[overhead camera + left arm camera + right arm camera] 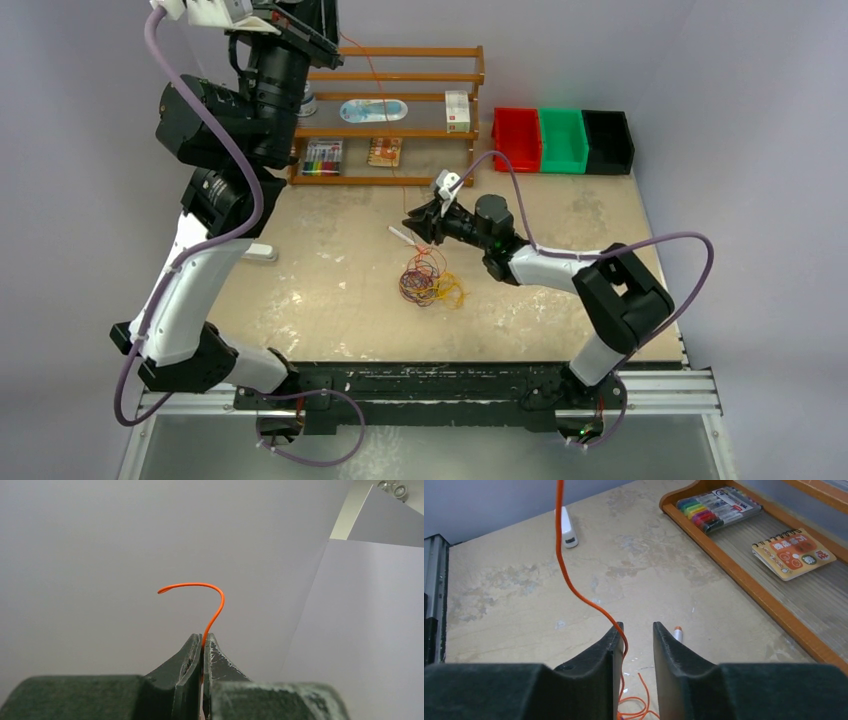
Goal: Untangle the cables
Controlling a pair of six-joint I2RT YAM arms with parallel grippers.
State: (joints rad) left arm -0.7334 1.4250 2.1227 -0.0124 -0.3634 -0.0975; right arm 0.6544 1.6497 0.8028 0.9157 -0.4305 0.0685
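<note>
Left gripper (202, 639), high at far left, clamps the orange cable (216, 607), likely drawing it upward while the right gripper (638, 630), jaws parted around it, hovers near the tangle (428, 283) lying mid-scene.

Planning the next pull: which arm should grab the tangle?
Right, likely: the right pincer is open beside the tangle; the left pincer is up high, shut on the orange cable.
</note>
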